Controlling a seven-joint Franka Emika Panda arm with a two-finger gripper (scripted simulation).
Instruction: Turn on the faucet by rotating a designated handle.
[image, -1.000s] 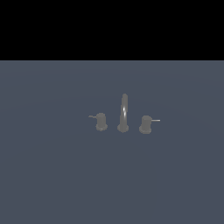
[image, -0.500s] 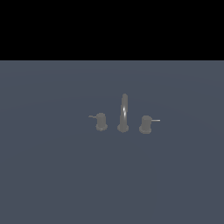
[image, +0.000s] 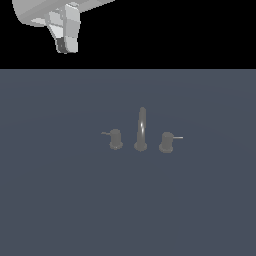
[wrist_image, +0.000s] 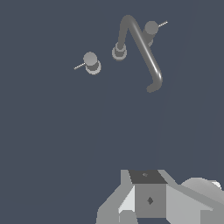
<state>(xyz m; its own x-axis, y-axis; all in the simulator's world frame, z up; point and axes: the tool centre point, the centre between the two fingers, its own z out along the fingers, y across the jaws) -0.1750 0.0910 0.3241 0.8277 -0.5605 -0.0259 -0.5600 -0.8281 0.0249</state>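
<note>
Starting at the tool (image: 66, 46): it hangs high up, on the near side of the table (image: 45, 210), toward the corner on the exterior view's left. I honestly cannot tell how wide it's parted. The fingers show as one pale block from that side, and the wrist view only catches grey housing. It's got hold of nothing as far as I can see, since it's well apart from everything.

Going outward, the faucet (image: 141, 131) sits about mid-table, well clear of every edge. Its three pieces line up parallel to the far edge. The handle (image: 115, 139) is the knob at the end of the row on the exterior view's left, so it's the piece nearest the tool's side. Its short dull lever (image: 105, 133) pokes out along that same row line, away from the spout and toward the table edge on the exterior view's left. The wrist view has the handle (wrist_image: 92, 62) out in the open, with the lever (wrist_image: 79, 66) pointing away from the spout's base.

The other knob (image: 166, 142), with the brighter lever, is past the spout, on the far side from the tool.

My read is that the whole thing turns on this: the handle lies down and toward the table's middle from the tool, and the lever tip is the free end. So I'd drop in on the lever's side, not past the spout.
</note>
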